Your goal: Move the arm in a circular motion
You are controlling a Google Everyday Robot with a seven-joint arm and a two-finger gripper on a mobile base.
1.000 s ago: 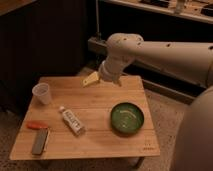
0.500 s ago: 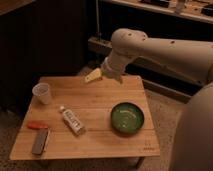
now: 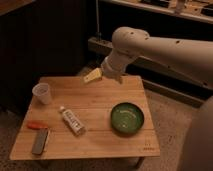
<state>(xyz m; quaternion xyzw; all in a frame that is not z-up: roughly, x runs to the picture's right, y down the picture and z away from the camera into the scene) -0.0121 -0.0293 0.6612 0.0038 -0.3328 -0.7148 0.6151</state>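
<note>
Writing: the bottle (image 3: 72, 120) is wearing a pale label with dark print, but none of it can be read; a small dark mark near the front corner of the table (image 3: 100, 97) is also staying unreadable.
Arm: the arm (image 3: 165, 47) is showing as thick, rounded, cream-white tubes with a few small dark holes on its joint; it is entering from the right edge of the picture, bending at a bulbous joint and angling down and to the picture's left.
Gripper: the gripper (image 3: 92, 76) is appearing as a flat pale-tan tip at the arm's end, hanging above the back edge of the table and touching nothing; whether it is open or closed cannot be told.
Cup: a clear plastic cup (image 3: 42, 93) is standing upright on the table, to the picture's left of the gripper and a little nearer the camera.
Bottle: it is lying on its side, below the gripper in the picture and well apart from it, cap pointing toward the back.
Bowl: a green bowl (image 3: 127, 118) is sitting to the picture's right of the gripper and nearer the camera, under the arm's bend.
Front-left corner: an orange object (image 3: 35, 125) and a dark grey flat block (image 3: 40, 141) are lying side by side, the farthest things from the gripper.
Behind: dark shelving (image 3: 150, 10) is running beyond the gripper.
</note>
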